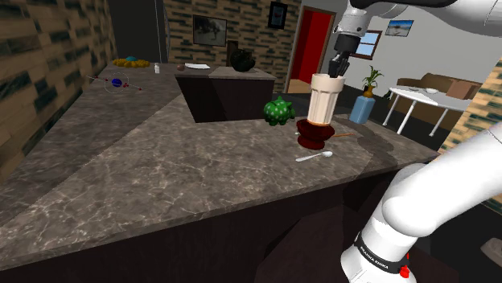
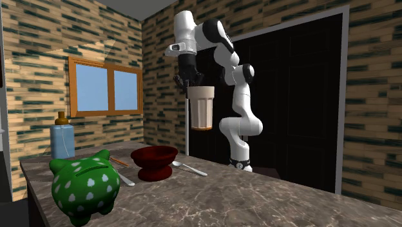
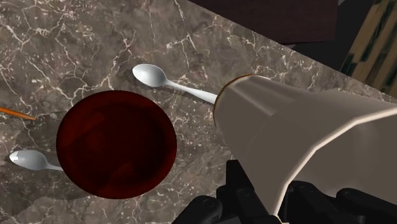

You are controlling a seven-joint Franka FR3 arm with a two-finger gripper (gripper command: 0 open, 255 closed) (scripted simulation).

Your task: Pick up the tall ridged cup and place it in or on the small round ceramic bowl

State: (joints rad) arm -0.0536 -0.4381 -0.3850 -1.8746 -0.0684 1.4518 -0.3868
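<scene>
Aloft, end effector (image 1: 336, 67) clasps cup (image 1: 324, 98) near bowl (image 1: 313, 137); spoons (image 3: 153, 76) flank bowl, green piggy bank (image 1: 278, 110) close.

Cream cup (image 2: 201, 108) (aloft, upright); dark-red bowl (image 2: 154, 161)

Lettering on the arm's band (image 1: 376, 259) reads "FRANKA EMIKA".

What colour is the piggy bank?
The piggy bank is green with white dots; second exterior view.
</scene>
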